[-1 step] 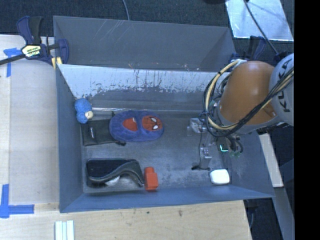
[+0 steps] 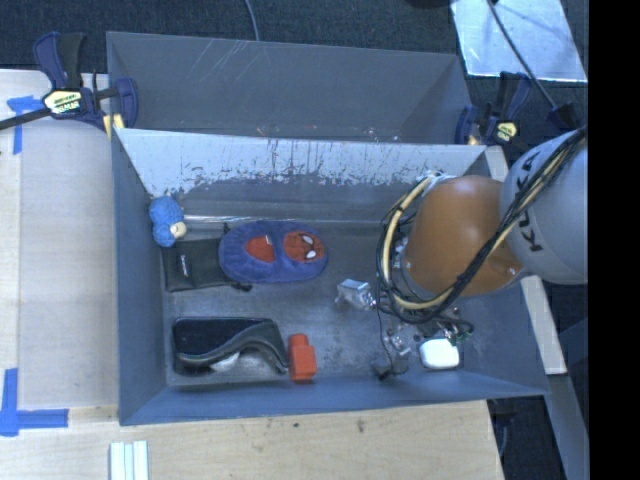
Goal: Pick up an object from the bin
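Observation:
My gripper (image 2: 396, 348) hangs low over the bin floor at the front right, under the arm's wrist. A small white rounded thing (image 2: 438, 354) lies just to its right, close against it. A small crumpled silvery piece (image 2: 352, 293) lies on the floor a little up and left of the gripper. Further left along the front wall lies a black and grey thing with a separate small orange-red thing beside it. I cannot see anything held in the gripper.
A blue plush slipper with two red patches (image 2: 272, 253) lies mid-left on a dark flat thing (image 2: 195, 266). A small blue plush figure (image 2: 165, 220) sits in the back left corner. The arm and its cables cover the bin's right side.

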{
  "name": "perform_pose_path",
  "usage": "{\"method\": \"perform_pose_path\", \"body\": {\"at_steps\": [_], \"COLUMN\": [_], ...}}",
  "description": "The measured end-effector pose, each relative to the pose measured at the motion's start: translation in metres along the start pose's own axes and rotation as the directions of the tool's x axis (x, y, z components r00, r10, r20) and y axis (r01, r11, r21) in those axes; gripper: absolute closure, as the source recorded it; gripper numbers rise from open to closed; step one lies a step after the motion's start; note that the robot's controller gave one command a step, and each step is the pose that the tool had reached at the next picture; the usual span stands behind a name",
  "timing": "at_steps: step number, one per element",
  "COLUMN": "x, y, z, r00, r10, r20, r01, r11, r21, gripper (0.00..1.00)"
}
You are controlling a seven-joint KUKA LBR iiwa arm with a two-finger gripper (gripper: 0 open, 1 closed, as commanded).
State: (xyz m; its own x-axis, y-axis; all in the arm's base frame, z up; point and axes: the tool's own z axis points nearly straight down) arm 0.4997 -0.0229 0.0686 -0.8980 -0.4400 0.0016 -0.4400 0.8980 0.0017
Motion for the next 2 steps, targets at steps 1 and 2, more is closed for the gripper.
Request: {"method": "perform_pose_path", "body": {"at_steps": [1,2], "x": [-0.0005,-0.0005], "y": [-0.0005,-0.0005], "z": [-0.0012,-0.0012], "r00": [1.000,1.000], "r10": [0.001,0.000], "r20": [0.002,0.002], "r01": [-0.001,0.000], "r11": [1.000,1.000], "r21": [0.001,0.002], "gripper": [0.00,0.00]}}
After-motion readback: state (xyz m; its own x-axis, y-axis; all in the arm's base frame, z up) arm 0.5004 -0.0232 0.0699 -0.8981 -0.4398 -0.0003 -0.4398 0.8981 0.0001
